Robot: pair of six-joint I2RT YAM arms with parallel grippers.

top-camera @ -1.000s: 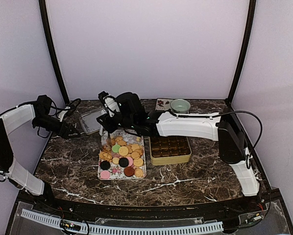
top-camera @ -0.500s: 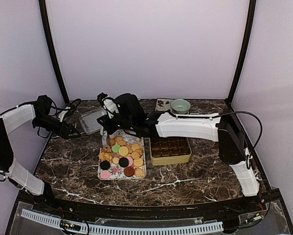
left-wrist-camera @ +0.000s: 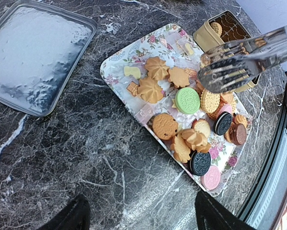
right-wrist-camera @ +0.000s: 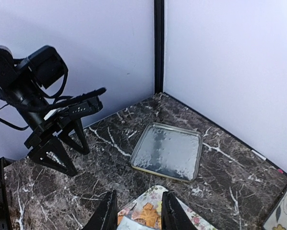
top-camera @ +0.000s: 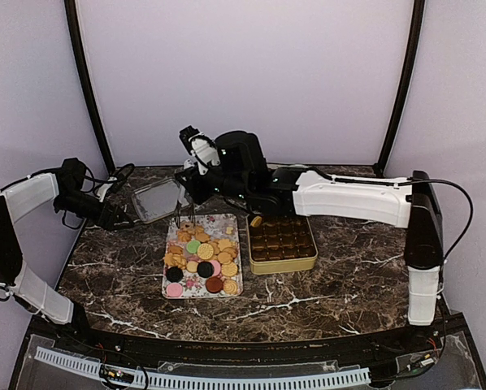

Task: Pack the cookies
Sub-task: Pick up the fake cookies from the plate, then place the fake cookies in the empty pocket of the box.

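Note:
The cookies [top-camera: 201, 258] lie in a heap on a flowery rectangular tray [top-camera: 229, 219]: tan shaped ones, plus green, pink and dark discs. They also show in the left wrist view [left-wrist-camera: 191, 120]. One cookie [top-camera: 257, 221] sits in a corner compartment of the gold tin [top-camera: 284, 258]. My right gripper [top-camera: 194, 166] is shut on metal tongs [top-camera: 183, 210] that hang over the tray's far end; their tips [left-wrist-camera: 215, 76] are empty. In the right wrist view my right gripper [right-wrist-camera: 138, 194] looks down past the tray's far end. My left gripper [left-wrist-camera: 141, 215] is open and empty above the marble, left of the tray.
A silver tin lid [top-camera: 155, 199] lies flat at the back left, also seen in the left wrist view [left-wrist-camera: 38, 52] and the right wrist view [right-wrist-camera: 167, 151]. The left arm [top-camera: 80, 203] stands beside it. Walls and black posts close in the back.
My right arm has risen and swung right, lifting the tongs higher over the tray's far end. The left arm has not moved.

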